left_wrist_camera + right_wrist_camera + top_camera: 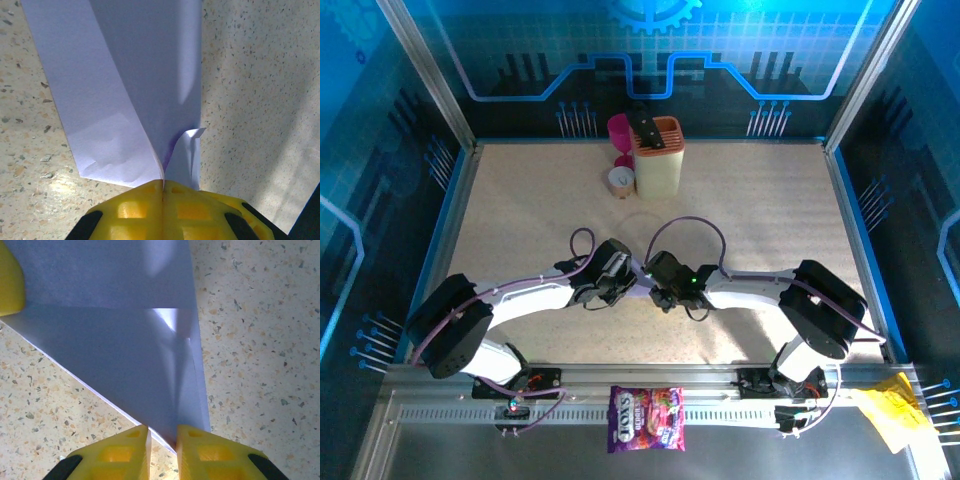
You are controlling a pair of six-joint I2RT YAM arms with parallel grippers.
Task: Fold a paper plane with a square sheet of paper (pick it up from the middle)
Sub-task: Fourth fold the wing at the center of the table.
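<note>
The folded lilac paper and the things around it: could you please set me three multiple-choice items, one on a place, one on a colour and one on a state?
1. Where does the sweets bag lie?
A) against the back wall
B) on the metal rail at the near edge
C) under the paper

2. What colour are the fingers of the left gripper?
A) red
B) green
C) yellow

3. How does the left gripper stand to the paper?
A) shut on it
B) wide open above it
C) well apart from it

Key: 1 B, the top view shows the bag lying on the rail. 2 C, the left wrist view shows yellow fingers. 3 A, the fingers meet with the paper pinched between them.
</note>
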